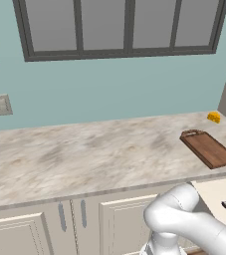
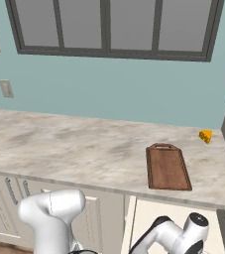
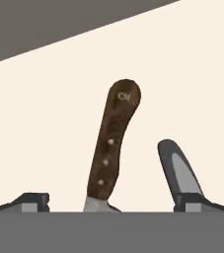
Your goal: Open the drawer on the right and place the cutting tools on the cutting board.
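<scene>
Open hand (image 3: 111, 200) over knife (image 3: 111, 148)

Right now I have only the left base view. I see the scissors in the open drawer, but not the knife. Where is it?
Observer: In the hand view, the knife lies flat on the pale floor of the drawer, directly in front of the tool.
Operator: Is the tool closed on it?
Observer: No, the tool is open. Its fingers stand on either side of the brown handle, without touching it.
Operator: Is the board free?
Observer: The right base view shows the whole cutting board. Nothing lies on it, and its handle loop points toward the wall.
</scene>
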### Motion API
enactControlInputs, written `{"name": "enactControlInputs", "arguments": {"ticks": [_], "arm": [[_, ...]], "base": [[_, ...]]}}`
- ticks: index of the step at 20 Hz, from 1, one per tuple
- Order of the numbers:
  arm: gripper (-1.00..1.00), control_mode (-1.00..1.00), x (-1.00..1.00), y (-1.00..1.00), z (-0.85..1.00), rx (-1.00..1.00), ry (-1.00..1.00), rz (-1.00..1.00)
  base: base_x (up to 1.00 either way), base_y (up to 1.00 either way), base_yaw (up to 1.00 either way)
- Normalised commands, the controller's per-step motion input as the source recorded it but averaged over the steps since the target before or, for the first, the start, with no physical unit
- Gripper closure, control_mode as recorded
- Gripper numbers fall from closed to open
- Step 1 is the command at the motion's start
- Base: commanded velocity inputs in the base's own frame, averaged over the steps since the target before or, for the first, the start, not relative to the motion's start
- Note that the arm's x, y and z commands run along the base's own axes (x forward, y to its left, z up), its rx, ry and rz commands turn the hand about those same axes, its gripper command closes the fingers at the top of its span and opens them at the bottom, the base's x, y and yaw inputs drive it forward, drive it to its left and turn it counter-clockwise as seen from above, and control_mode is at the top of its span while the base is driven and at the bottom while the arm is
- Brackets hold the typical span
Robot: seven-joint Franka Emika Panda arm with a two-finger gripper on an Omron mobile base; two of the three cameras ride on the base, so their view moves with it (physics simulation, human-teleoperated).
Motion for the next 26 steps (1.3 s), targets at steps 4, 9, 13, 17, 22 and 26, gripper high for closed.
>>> {"name": "enactControlInputs", "arguments": {"ticks": [4,9,13,17,22,26], "arm": [[-1.0,-1.0,0.0,-0.25,-0.25,0.0,0.05,0.0],[-1.0,-1.0,0.0,-0.28,-0.19,0.0,0.03,0.0],[-1.0,-1.0,-0.03,-0.01,-0.09,0.01,0.03,0.0],[-1.0,-1.0,-0.29,0.0,-0.17,0.0,0.03,0.0],[-1.0,-1.0,-0.16,0.0,-0.09,0.0,0.01,0.0],[-1.0,-1.0,0.0,0.0,0.0,0.03,0.0,0.0]], "base": [[0.0,0.0,0.0],[0.0,0.0,0.0],[0.0,0.0,0.0],[0.0,0.0,0.0],[0.0,0.0,0.0],[0.0,0.0,0.0]]}}
